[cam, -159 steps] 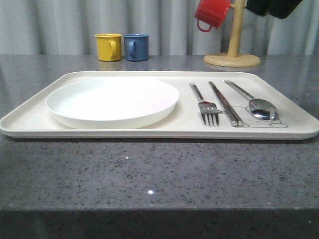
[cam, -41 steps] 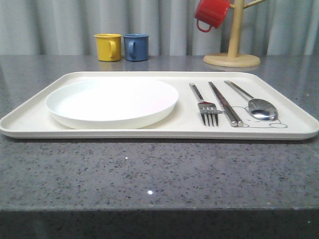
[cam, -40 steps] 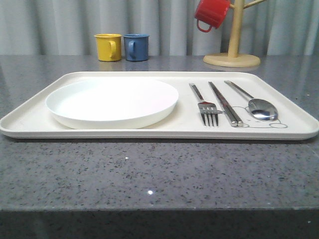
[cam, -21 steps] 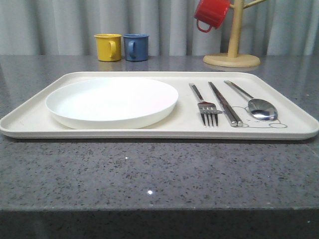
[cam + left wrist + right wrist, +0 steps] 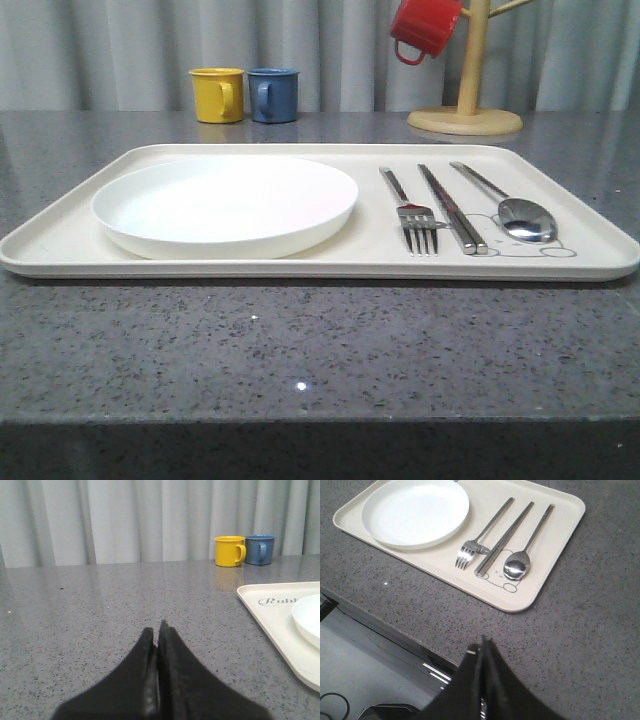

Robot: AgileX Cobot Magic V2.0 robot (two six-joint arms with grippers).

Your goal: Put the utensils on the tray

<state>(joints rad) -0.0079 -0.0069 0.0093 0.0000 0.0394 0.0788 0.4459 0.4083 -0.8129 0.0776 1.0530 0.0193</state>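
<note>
Fork (image 5: 420,222), chopsticks (image 5: 452,208), spoon (image 5: 524,215), plate (image 5: 226,204): on tray (image 5: 60,240) | left gripper (image 5: 158,630): closed, empty | right gripper (image 5: 482,645): closed, empty

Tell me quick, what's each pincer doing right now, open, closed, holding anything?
Left pincer: closed, holding nothing, above bare countertop.
Right pincer: closed, holding nothing, near the counter's edge, away from the tray.

Plate (image 5: 225,205), fork (image 5: 412,212), chopsticks (image 5: 452,207), spoon (image 5: 515,209) on cream tray (image 5: 60,240).
</note>
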